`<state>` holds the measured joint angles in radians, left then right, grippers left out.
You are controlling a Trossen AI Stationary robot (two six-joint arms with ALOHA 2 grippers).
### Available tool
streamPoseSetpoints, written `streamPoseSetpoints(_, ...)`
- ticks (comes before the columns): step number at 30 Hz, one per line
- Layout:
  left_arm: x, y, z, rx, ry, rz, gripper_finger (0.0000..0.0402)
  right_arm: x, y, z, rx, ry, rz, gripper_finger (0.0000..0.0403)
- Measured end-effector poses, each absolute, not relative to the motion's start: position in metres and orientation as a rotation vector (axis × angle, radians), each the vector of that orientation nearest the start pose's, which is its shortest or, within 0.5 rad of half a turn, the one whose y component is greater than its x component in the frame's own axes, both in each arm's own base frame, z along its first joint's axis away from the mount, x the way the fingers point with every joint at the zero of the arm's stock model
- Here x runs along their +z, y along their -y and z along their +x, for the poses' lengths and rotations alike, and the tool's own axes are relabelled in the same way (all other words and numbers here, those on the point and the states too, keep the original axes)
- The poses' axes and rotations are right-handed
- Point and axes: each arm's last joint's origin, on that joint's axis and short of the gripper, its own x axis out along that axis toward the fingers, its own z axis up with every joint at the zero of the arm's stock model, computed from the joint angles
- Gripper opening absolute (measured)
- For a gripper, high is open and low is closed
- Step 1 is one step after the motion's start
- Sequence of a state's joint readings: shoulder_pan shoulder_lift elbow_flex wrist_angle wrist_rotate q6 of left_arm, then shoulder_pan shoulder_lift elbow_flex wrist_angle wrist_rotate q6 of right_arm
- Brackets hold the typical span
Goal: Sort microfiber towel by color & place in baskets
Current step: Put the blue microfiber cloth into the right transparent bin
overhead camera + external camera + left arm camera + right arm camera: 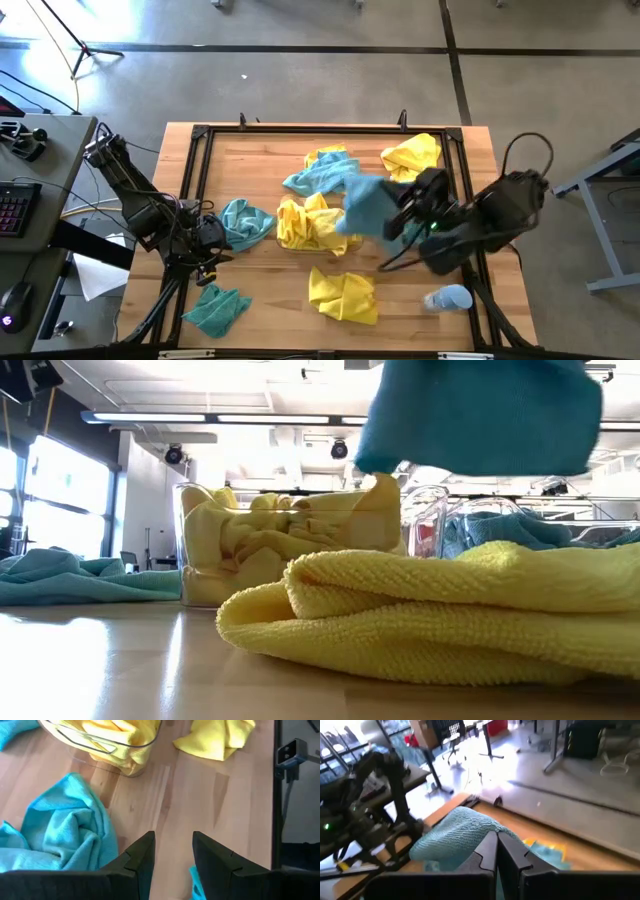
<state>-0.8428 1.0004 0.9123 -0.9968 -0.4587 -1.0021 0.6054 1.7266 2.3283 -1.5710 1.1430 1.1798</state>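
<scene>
My right gripper (397, 218) is shut on a teal-blue towel (365, 205) held above the table's middle; in the low view this towel (480, 415) hangs at the top. A clear basket (190, 520) holds yellow towels (308, 225); a second basket (440, 510) holds teal cloth (318, 175). Loose yellow towels lie near the front (345, 295) and at the far right (412, 155). Loose teal towels lie at the left (245, 222) and front left (215, 308). My left gripper (172, 840) is open, well above bare wood beside the left teal towel (65, 830). My right gripper pinches the teal-blue towel between its two shut fingers, at a bunched fold (470, 837) just ahead of the fingertips. The towel is lifted clear of the table and drapes away from the fingers; how many layers are caught I cannot tell.
A black metal frame (195, 160) borders the wooden table. A white and light-blue bottle (447, 298) lies near the front right corner. Bare wood shows at the front middle and far left inside the frame. A desk with keyboard stands left of the table.
</scene>
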Motion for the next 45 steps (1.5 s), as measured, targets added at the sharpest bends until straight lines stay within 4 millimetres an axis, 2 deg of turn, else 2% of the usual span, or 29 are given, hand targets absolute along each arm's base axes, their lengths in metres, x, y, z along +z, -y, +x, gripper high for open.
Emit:
streamPoseSetpoints(8, 0.281, 0.111, 0.129, 0.159, -0.913, -0.265, 0.0122, 0.518, -0.091, 0.199, -0.721, -0.24, 0.379, 0.0)
streamPoseSetpoints(11, 0.281, 0.109, 0.131, 0.163, -0.912, -0.252, 0.0122, 0.519, -0.079, 0.191, -0.695, -0.286, 0.418, 0.0)
streamPoseSetpoints(14, 0.281, 0.107, 0.132, 0.168, -0.912, -0.243, 0.0122, 0.511, -0.07, 0.184, -0.657, -0.373, 0.483, 0.0)
streamPoseSetpoints(18, 0.28, 0.105, 0.133, 0.179, -0.914, -0.244, 0.0122, 0.487, -0.062, 0.172, -0.634, -0.509, 0.62, 0.0)
streamPoseSetpoints(26, 0.28, 0.104, 0.133, 0.184, -0.929, -0.234, 0.0122, 0.441, -0.041, 0.119, -0.666, -0.646, 0.914, 0.0)
streamPoseSetpoints(32, 0.28, 0.104, 0.133, 0.184, -0.929, -0.234, 0.0122, 0.399, -0.033, 0.091, -0.674, -0.85, 1.094, 0.0)
streamPoseSetpoints(36, 0.28, 0.104, 0.133, 0.184, -0.929, -0.234, 0.0122, 0.364, -0.035, 0.079, -0.689, -1.079, 1.219, 0.0)
streamPoseSetpoints(40, 0.28, 0.104, 0.133, 0.184, -0.929, -0.234, 0.0122, 0.324, -0.041, 0.071, -0.73, -1.419, 1.342, 0.0)
streamPoseSetpoints(43, 0.28, 0.103, 0.133, 0.186, -0.929, -0.235, 0.0122, 0.295, -0.047, 0.065, -0.78, -1.675, 1.38, 0.0)
streamPoseSetpoints(45, 0.28, 0.103, 0.134, 0.192, -0.928, -0.238, 0.0122, 0.279, -0.049, 0.062, -0.832, -1.784, 1.374, 0.0)
